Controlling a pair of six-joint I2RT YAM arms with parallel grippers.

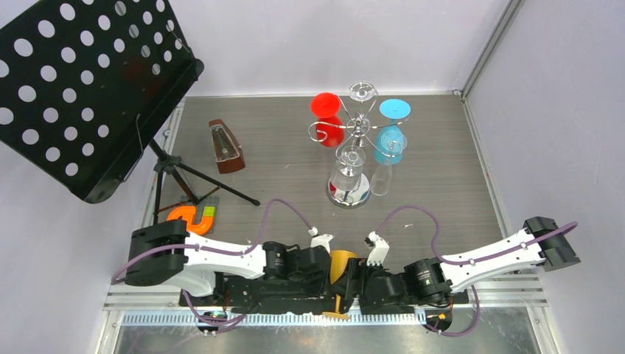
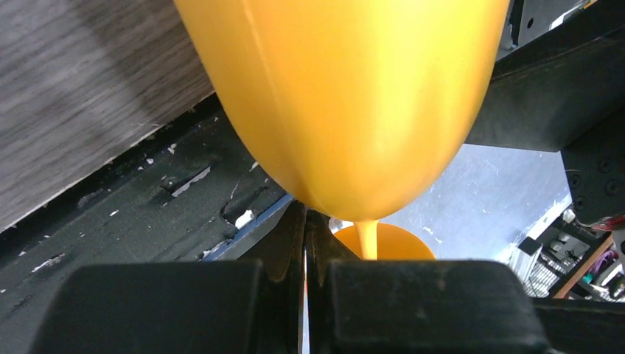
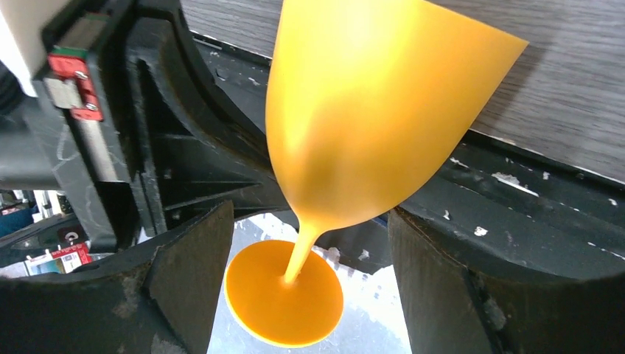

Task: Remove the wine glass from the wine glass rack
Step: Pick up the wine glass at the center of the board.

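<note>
An orange wine glass (image 1: 340, 265) lies at the table's near edge between my two arms, its foot (image 1: 335, 315) on the silvery strip. It is off the wine glass rack (image 1: 359, 127), a chrome wire stand at the back centre. Red (image 1: 325, 116), blue (image 1: 390, 139) and clear (image 1: 349, 174) glasses hang on that stand. My left gripper (image 2: 306, 221) is shut and empty, its tips just under the orange bowl (image 2: 346, 96). My right gripper (image 3: 313, 254) is open, one finger on each side of the orange stem (image 3: 301, 254), touching neither side.
A black perforated music stand (image 1: 81, 81) on tripod legs (image 1: 184, 181) fills the left. A brown metronome (image 1: 227, 147) stands on the table behind it. An orange curved piece (image 1: 189, 217) lies by my left arm. Walls close off the back and the right.
</note>
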